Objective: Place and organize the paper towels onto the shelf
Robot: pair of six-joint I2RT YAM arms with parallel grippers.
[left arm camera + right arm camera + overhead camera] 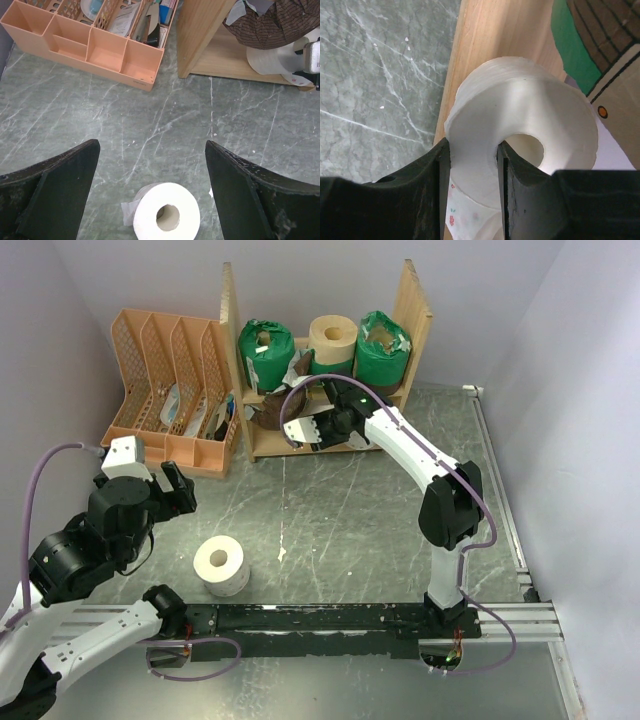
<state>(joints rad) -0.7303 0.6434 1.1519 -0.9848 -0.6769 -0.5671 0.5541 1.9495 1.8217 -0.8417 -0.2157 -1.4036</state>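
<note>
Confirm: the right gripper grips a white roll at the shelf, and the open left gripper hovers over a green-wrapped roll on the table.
Not green-wrapped: the table roll under the open left gripper is bare white, as the left wrist view shows. The right gripper does grip a white roll at the shelf.

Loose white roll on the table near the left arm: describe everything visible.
The roll is bare white paper, unwrapped, with a hollow tan core. It stands on end on the table, core opening up, a loose sheet end trailing at its base. Only the table touches it; the open left gripper hovers above without touching it.
</note>
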